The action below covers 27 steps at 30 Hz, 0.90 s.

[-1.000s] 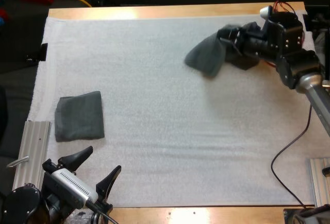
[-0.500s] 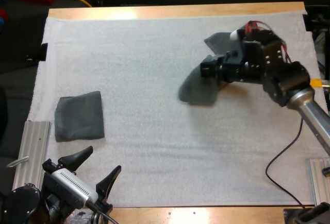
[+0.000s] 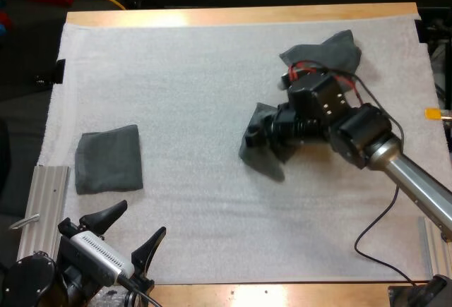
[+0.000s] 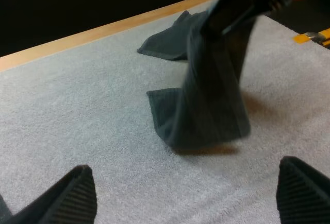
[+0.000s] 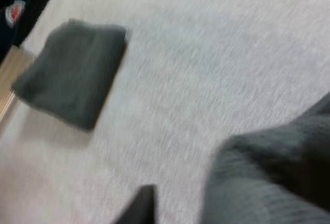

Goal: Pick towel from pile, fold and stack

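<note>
My right gripper [image 3: 265, 129] is shut on a dark grey-green towel [image 3: 258, 148] that hangs from it, its lower edge touching the mat near the middle. In the left wrist view this towel [image 4: 211, 98] dangles below the right gripper [image 4: 240, 5]. A second, crumpled towel [image 3: 323, 51] lies on the mat behind the right arm, and the left wrist view also shows this crumpled towel [image 4: 166, 41]. A folded towel [image 3: 109, 157] rests flat at the mat's left side; the right wrist view shows that folded towel [image 5: 72, 74] beyond the held towel [image 5: 268, 177]. My left gripper [image 3: 140, 219] is open at the near left.
An aluminium rail [image 3: 44, 205] lies along the mat's near left edge, next to the folded towel. Another rail [image 3: 436, 247] sits at the near right. The white mat [image 3: 191, 81] is bare between the held towel and the folded one.
My right gripper has carried the towel from the far right toward the mat's middle and lowered it. The crumpled towel left behind has come into sight. The left arm has not moved.
</note>
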{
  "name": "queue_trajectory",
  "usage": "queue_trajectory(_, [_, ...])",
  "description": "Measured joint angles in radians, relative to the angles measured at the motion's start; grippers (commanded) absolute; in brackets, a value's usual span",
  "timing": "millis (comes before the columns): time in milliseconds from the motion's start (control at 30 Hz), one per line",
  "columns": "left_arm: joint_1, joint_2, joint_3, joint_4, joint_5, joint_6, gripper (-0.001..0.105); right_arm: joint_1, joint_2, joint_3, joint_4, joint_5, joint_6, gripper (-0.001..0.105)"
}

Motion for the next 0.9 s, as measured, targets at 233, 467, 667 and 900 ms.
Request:
queue_trajectory(233, [0.0,0.0,0.0,0.0,0.02,0.0,0.069,0.064,-0.023,0.0,0.019,-0.055,-0.005,0.077])
queue_trajectory(467, [0.0,0.0,0.0,0.0,0.02,0.0,0.069,0.083,-0.119,-0.001,0.05,-0.152,-0.002,0.077])
queue_trajectory(667, [0.0,0.0,0.0,0.0,0.02,0.0,0.069,0.083,-0.129,-0.002,0.247,-0.172,-0.032,0.077])
queue_trajectory(900, [0.0,0.0,0.0,0.0,0.024,-0.013,0.069,0.083,-0.057,-0.002,0.458,-0.155,-0.109,0.077])
